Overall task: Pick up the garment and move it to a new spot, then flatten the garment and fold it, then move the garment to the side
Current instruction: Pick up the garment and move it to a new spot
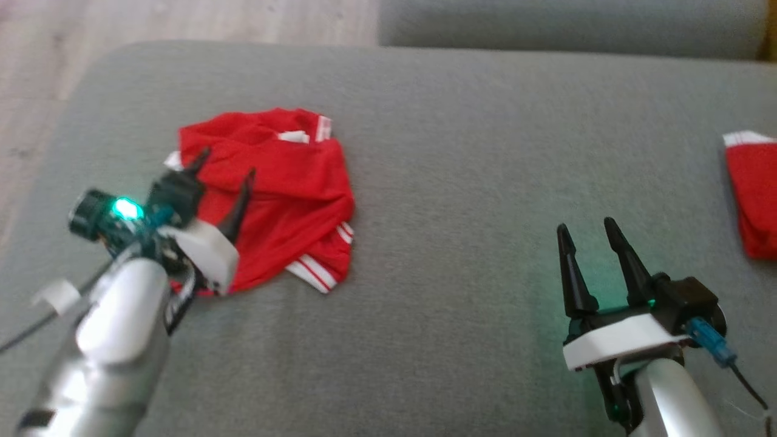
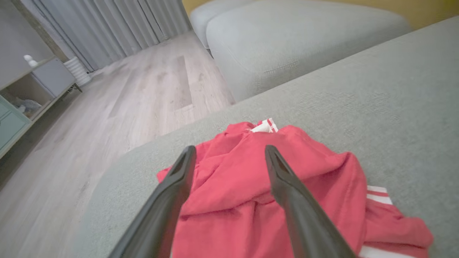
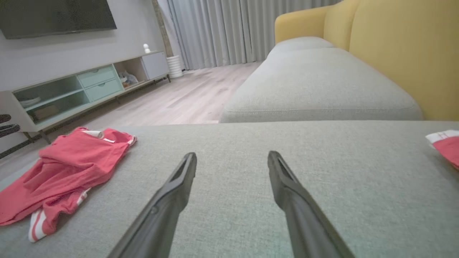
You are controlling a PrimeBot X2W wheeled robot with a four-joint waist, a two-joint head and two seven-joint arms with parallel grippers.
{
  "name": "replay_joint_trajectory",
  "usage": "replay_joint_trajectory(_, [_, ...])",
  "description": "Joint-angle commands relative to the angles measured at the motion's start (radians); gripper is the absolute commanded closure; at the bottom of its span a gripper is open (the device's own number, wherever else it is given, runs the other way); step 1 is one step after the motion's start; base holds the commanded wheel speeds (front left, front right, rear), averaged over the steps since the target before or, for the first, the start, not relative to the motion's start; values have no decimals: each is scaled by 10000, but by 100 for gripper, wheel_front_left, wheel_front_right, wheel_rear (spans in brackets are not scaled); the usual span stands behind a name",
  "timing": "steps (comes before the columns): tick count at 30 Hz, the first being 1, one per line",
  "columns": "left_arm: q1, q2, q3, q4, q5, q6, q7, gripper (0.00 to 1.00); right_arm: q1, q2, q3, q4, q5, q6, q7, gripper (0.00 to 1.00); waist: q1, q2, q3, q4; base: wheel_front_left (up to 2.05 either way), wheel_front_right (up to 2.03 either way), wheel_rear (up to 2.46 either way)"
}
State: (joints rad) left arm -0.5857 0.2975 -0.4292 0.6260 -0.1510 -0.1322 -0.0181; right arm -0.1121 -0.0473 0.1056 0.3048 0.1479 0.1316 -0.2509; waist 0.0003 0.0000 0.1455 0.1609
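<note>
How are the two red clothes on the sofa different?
The left red garment lies whole in view, crumpled in a heap; the right red garment is cut off by the picture's edge. The left end effector is over the left one; the right end effector is over bare sofa, apart from the right one. Both are red with white trim.

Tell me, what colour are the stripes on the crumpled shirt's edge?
White, on the red garment; the stripes show best in the head view.

Your left arm is pointing forward with its jaws gaping; your right arm is hovering low, jaws gaping too.
</note>
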Motion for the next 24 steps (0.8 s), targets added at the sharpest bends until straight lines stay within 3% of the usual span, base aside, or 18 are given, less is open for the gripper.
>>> replay_joint_trajectory(1, [-808,582,-153,-14,-550,20,130,0,-383,-30,306,-295,-47,-9,-109,0,-3,0,527,-540,0,0,0])
replay_joint_trajectory(10, [-2381,1641,-1937,1172,-1958,17,535,0,-730,-30,428,-384,40,-9,-109,0,-3,0,1099,-1179,0,0,0])
replay_joint_trajectory(20, [-2851,1902,-3753,1955,-3492,16,607,0,-752,-30,288,-384,96,-9,-109,0,-3,0,1125,-1537,0,0,0])
replay_joint_trajectory(21, [-2879,1944,-4113,1968,-3769,16,599,51,-738,-30,278,-352,90,-9,-109,0,-3,0,1057,-1539,0,0,0])
replay_joint_trajectory(22, [-2903,1966,-4270,1980,-3894,16,589,69,-737,-30,283,-331,90,-9,-109,0,-3,0,1028,-1543,0,0,0])
replay_joint_trajectory(23, [-2950,1992,-4414,1977,-3995,16,541,100,-748,-30,296,-309,94,-9,-109,0,-3,0,1001,-1551,0,0,0])
replay_joint_trajectory(24, [-3026,2022,-4525,1970,-4058,16,419,100,-765,-30,311,-289,100,-9,-109,0,-3,0,970,-1559,0,0,0])
